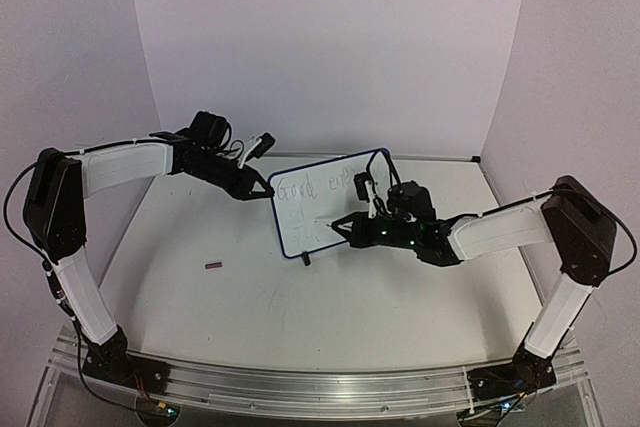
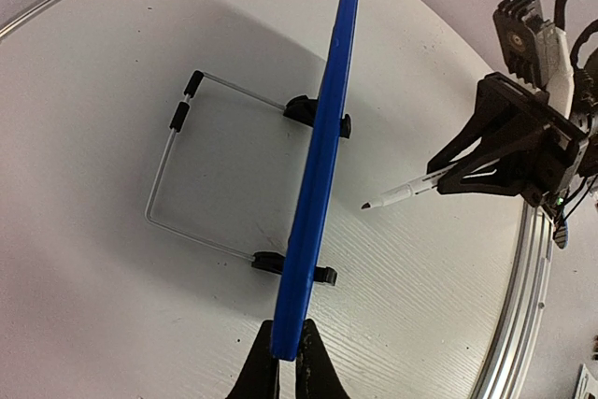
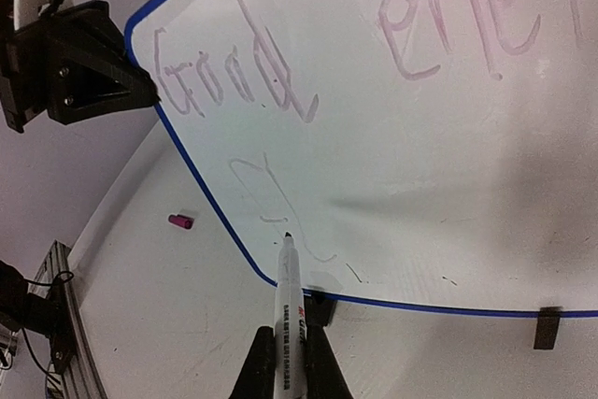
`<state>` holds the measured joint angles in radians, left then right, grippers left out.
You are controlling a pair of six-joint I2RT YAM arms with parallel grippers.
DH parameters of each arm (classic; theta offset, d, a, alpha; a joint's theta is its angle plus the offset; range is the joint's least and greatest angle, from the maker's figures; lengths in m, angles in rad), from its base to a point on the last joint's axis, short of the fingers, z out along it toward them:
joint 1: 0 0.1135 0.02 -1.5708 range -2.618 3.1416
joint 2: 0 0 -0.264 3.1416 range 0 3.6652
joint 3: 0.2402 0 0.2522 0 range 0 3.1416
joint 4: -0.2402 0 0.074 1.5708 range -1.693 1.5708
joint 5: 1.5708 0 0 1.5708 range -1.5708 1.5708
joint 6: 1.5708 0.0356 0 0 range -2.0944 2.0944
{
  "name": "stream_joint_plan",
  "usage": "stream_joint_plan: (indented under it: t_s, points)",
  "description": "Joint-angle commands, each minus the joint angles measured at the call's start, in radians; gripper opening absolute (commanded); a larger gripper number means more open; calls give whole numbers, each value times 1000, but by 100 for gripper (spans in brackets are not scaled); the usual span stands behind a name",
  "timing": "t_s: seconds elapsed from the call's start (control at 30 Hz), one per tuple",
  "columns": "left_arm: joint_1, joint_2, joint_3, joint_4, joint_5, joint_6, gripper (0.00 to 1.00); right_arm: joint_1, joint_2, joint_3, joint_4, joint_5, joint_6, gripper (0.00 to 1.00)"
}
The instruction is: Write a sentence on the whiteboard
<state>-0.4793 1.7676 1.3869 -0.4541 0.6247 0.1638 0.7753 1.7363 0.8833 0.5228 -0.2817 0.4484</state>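
The whiteboard (image 1: 318,219) is being held standing on the tabletop (image 1: 250,297), with its blue edge clamped between the left fingers (image 2: 262,371). A marker (image 3: 288,306) is being gripped by the right fingers (image 3: 257,376). Its tip is being pointed at the board just ahead of them, near the surface but apart from it. The sentence (image 3: 234,81) is being displayed above that tip: "Good ener" over fainter strokes. A small pink cap (image 3: 179,222) is lying left of the right fingers.
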Motion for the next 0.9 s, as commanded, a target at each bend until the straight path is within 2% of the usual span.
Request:
stream_joint_plan:
  t_s: [0.0,0.87]
  points:
    - [-27,45,-11,-91,-67,35,0,-11,38,48,42,-24,-9,0]
    - [-28,44,-12,-91,-77,38,0,-29,85,65,93,-45,-2,0]
